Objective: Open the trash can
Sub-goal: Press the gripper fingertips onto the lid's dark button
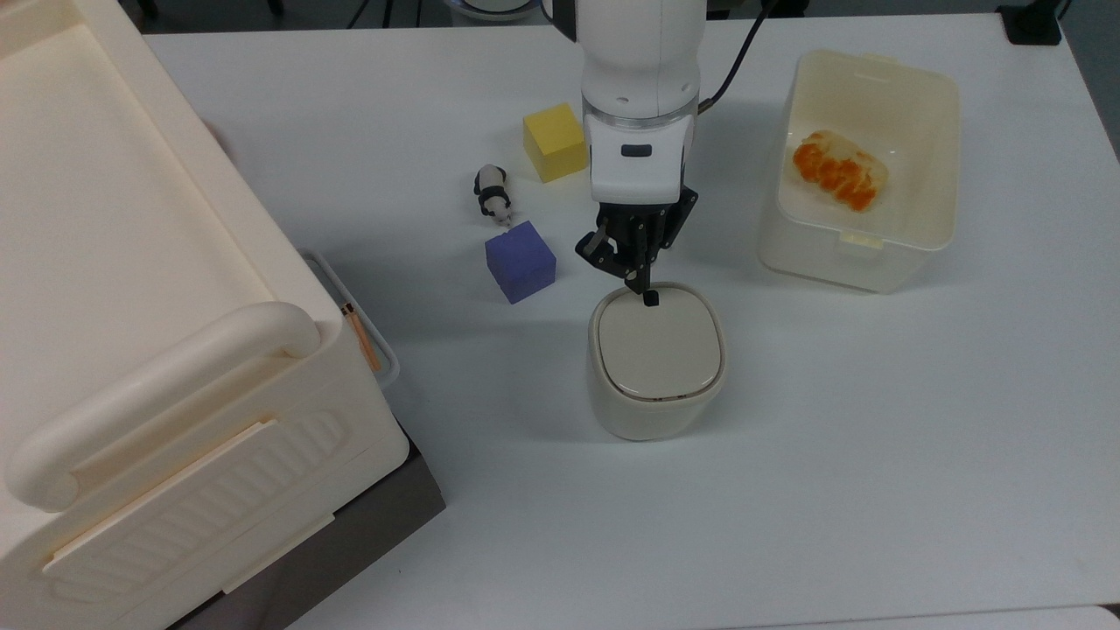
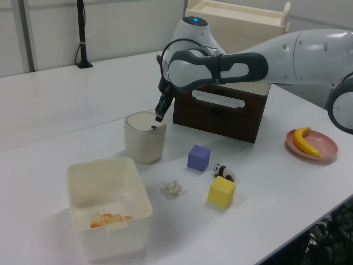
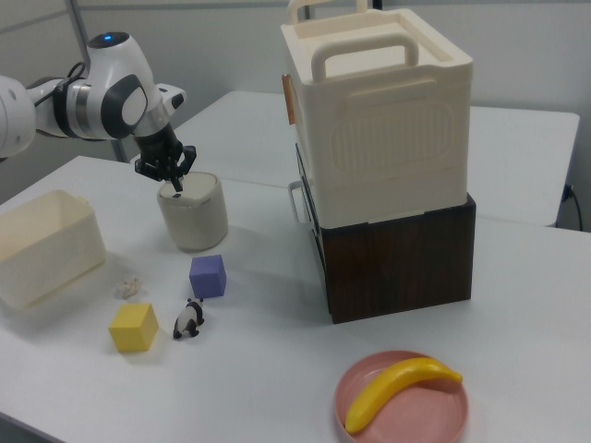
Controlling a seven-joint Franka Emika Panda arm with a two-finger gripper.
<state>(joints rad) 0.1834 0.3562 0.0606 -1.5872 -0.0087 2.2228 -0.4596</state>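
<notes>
I am bringing the gripper (image 1: 641, 278) in over the trash can (image 1: 656, 360), which is sitting near the middle of the top view, just below the arm. Its lid (image 1: 658, 346) is lying flat and shut. The small dark button (image 1: 650, 299) is at the lid's upper rim in the top view, and the fingertips are pressed together into a single point that is hovering right at it; I cannot tell whether they are touching it or just short of it. In the left view the gripper (image 2: 159, 115) is slanting down at the far upper edge of the trash can (image 2: 145, 136), left of centre in the frame, and in the right view it (image 3: 174, 183) is poised over the bin's top at the upper left.

I judge I am at the end of the approach, with the press itself not yet done. The next move is calling for a short, straight push down on the button, keeping the tip centred so it is not skidding off onto the lid or rim, then lifting clear so the lid is free to swing up. The purple cube (image 1: 520, 261) and the translucent tub (image 1: 857, 254) are both well apart, so I am not worrying about them.
</notes>
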